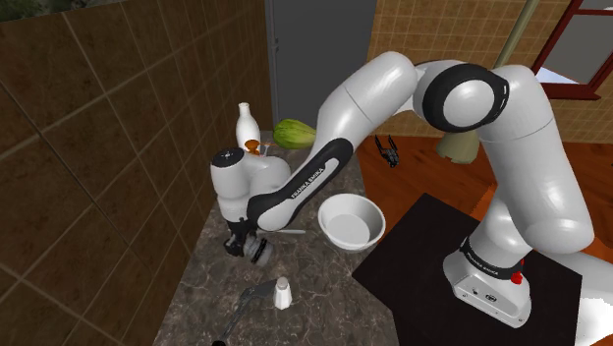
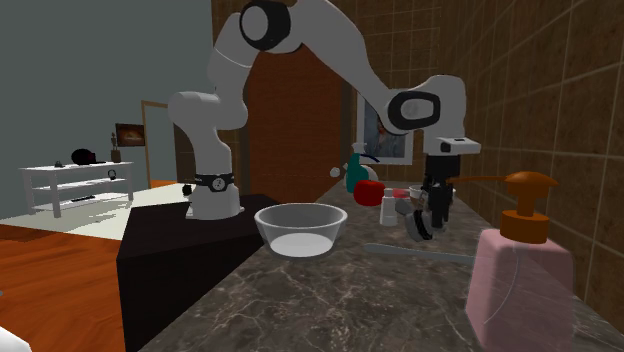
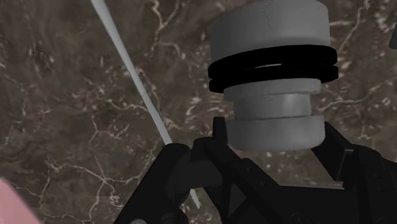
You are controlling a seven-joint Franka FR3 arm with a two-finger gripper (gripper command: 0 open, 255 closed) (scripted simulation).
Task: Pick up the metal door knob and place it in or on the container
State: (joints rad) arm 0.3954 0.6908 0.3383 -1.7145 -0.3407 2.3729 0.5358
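My tool [image 3: 273,137] is clenched on the grey door knob [image 3: 270,63], its fingers [image 3: 210,159] clasping the narrow end next to the two black rings. Tool and knob hang low over the dark marbled desk [image 1: 305,295], near the white bowl [image 1: 351,221] (a thin pale rod [image 3: 137,83] lies on the desk between them). Whether the knob clears the desk I cannot quite tell.
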